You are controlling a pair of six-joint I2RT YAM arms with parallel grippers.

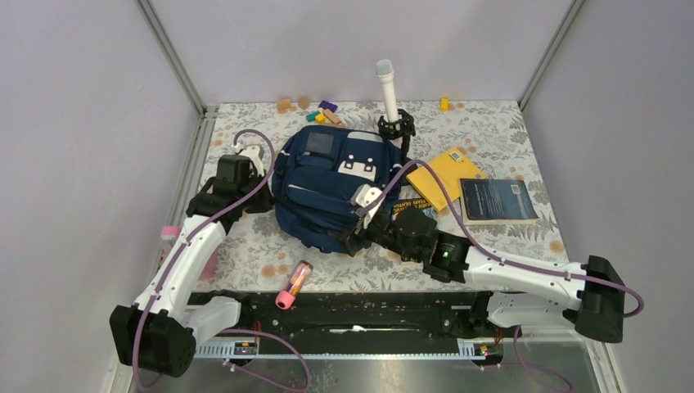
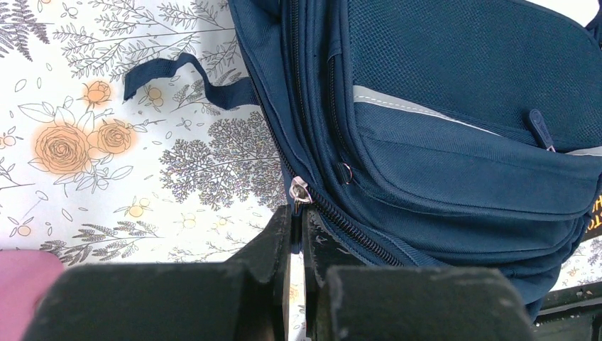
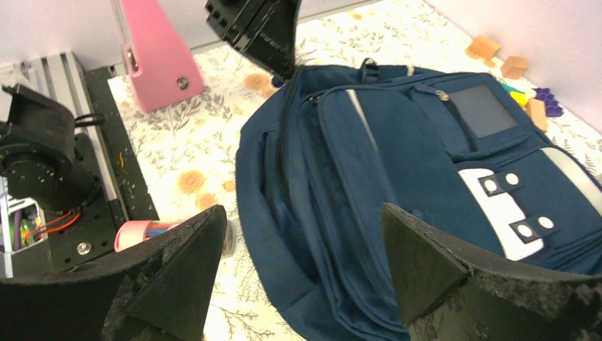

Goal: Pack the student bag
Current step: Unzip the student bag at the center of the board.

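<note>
Two sets of fingers close on student bag (image 1: 327, 188). Left fingers (image 2: 273, 241) pressed shut, tips at zipper pull (image 2: 299, 192) on bag's left edge; grip on pull unclear. Right fingers (image 3: 426, 263) spread wide, over bag's right side. Bag lies mid-tabletop (image 1: 327, 266), between both.

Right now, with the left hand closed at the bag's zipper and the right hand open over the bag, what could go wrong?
The left hand seems to pinch the zipper pull with only its tips, and that thin grip may slip once it pulls. The right hand is open over the student bag and not gripping it, so the soft bag might slide across the table instead of unzipping.
</note>
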